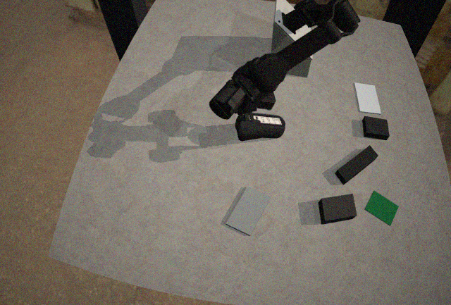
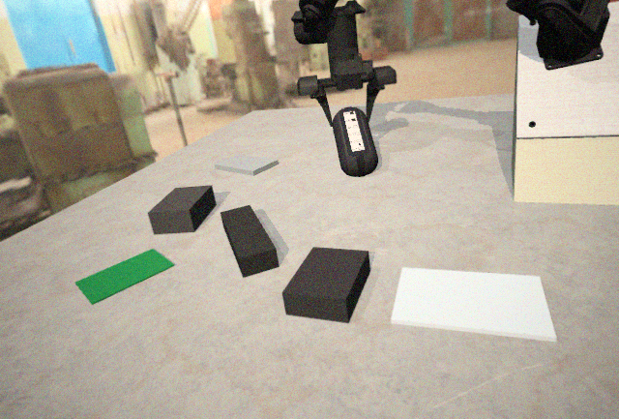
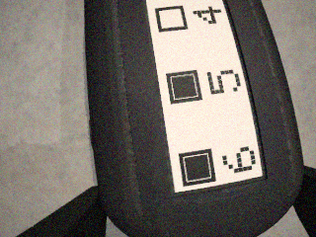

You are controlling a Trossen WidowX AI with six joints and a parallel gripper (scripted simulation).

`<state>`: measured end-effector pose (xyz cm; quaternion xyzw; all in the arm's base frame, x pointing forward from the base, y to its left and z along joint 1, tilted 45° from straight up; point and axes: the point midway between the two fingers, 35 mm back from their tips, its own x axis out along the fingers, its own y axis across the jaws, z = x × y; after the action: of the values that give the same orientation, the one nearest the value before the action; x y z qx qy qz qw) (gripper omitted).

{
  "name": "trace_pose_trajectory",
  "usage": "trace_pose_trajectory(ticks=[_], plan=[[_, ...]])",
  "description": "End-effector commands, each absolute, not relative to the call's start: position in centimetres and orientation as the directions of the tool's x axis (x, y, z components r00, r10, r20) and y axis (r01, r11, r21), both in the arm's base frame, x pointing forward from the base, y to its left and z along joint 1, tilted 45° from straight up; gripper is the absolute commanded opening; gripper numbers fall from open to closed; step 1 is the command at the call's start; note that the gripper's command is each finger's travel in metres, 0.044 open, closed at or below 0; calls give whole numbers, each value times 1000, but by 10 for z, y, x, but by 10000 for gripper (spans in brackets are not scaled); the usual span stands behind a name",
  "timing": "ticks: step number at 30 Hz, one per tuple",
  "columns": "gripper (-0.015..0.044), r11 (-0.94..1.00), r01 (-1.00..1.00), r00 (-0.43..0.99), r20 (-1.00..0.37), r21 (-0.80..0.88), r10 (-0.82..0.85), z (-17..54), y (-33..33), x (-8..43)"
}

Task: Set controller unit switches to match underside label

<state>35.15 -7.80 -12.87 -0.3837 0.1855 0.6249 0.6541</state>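
The dark grey controller unit (image 1: 260, 130) (image 2: 359, 164) (image 3: 138, 123) is turned over, its underside facing up and towards the wrist camera. It is tilted, with the far end from the fingers lower; whether that end touches the bench I cannot tell. My gripper (image 2: 349, 122) (image 3: 199, 197) is shut on the unit, one finger against each side near its upper end. The white label (image 1: 268, 118) (image 2: 355, 132) (image 3: 188, 123) shows. In the wrist view square 4 is empty, and squares 5 and 6 are filled. Squares 1 to 3 are out of that view. The rocker switches are hidden.
Several dark blocks (image 1: 337, 208) (image 2: 327, 279), a green plate (image 1: 381, 208) (image 2: 125, 275) and a white plate (image 1: 368, 98) (image 2: 472, 302) lie right of the unit in the top view. A grey plate (image 1: 248, 210) (image 2: 247, 164) lies nearer that view's front. A large panelled box (image 2: 565, 169) stands behind.
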Motion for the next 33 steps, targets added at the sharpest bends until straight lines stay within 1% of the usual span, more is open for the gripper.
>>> trace_pose_trajectory(ticks=[1,33], plan=[[338,-74,-963,141,-715,-260,685,-134,-73,351],[338,-73,-963,141,-715,-261,685,-158,-65,357]])
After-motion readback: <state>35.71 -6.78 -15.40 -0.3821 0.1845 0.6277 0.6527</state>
